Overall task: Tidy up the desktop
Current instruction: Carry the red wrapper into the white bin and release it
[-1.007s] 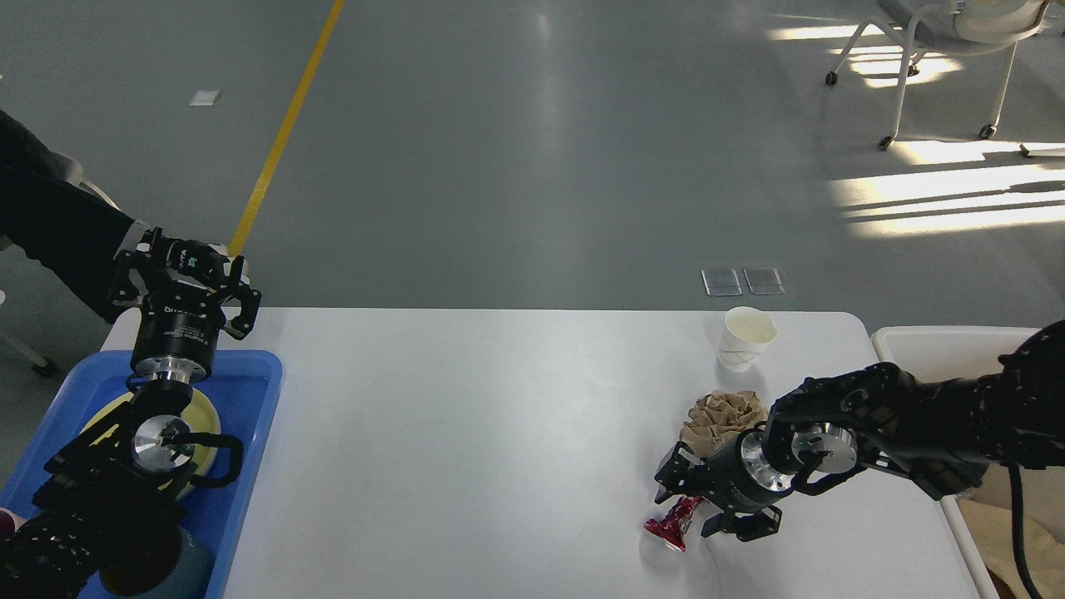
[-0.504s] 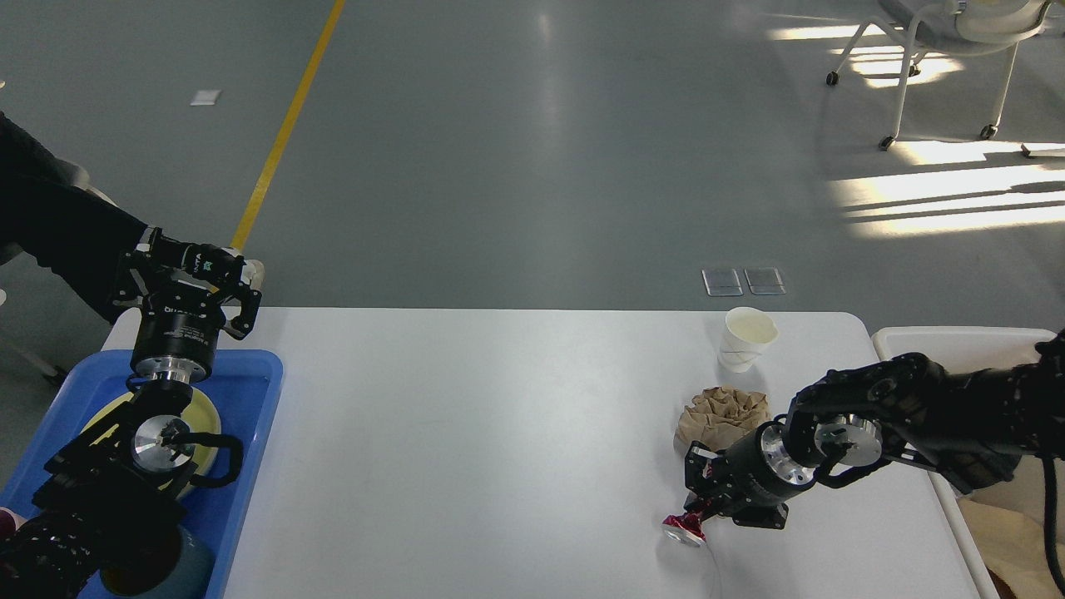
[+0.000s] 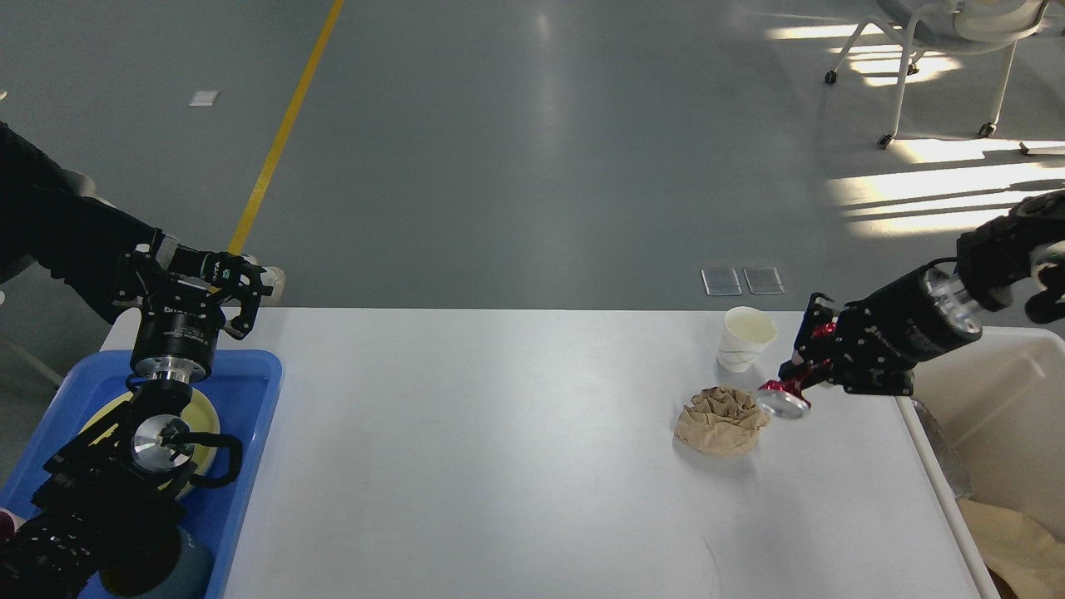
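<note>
Nearest the camera, at lower left: a blue tray point(image 3: 250, 466) on the left end of the desktop point(image 3: 499, 466), holding a pale yellow plate point(image 3: 204, 412) and, at the bottom edge, a dark teal cup point(image 3: 187, 570), both partly hidden by the left arm. At lower right, beside the table: a cream plastic bin point(image 3: 998, 416) with crumpled paper inside. Mid-table toward the right: a crumpled brown paper napkin point(image 3: 720, 420) bunched up. Just above and right of it, raised off the surface: the right gripper point(image 3: 800, 374), fingers pinching a crushed red can point(image 3: 782, 396) with its silver end facing down-left. Just behind: a white paper cup point(image 3: 745, 337), upright near the far edge. At far left, above the tray's far rim: the left gripper point(image 3: 220, 274), fingers spread, holding nothing. Beyond: grey floor, a yellow line point(image 3: 283, 133), a wheeled chair point(image 3: 932, 50).
</note>
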